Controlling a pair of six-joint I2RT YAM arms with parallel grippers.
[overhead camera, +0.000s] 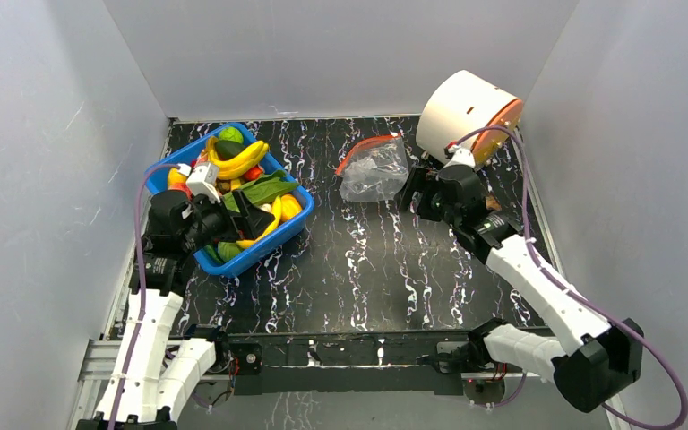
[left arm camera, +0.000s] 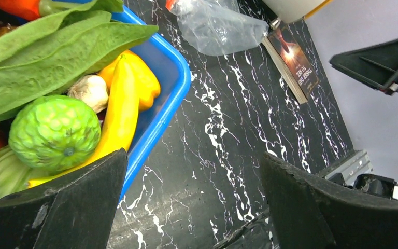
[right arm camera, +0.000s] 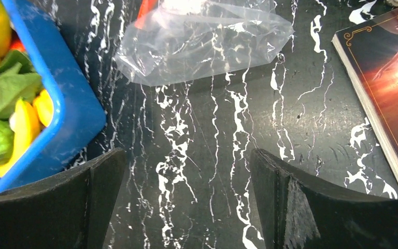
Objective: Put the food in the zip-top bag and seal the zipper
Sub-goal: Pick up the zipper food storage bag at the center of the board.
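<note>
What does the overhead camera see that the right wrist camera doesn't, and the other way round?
Only overhead: the left arm, the grey walls and the whole basket. Only right wrist: a book's cover, which the right arm nearly hides from above. Both: the clear bag, empty, a basket corner with food, and the marbled table.
</note>
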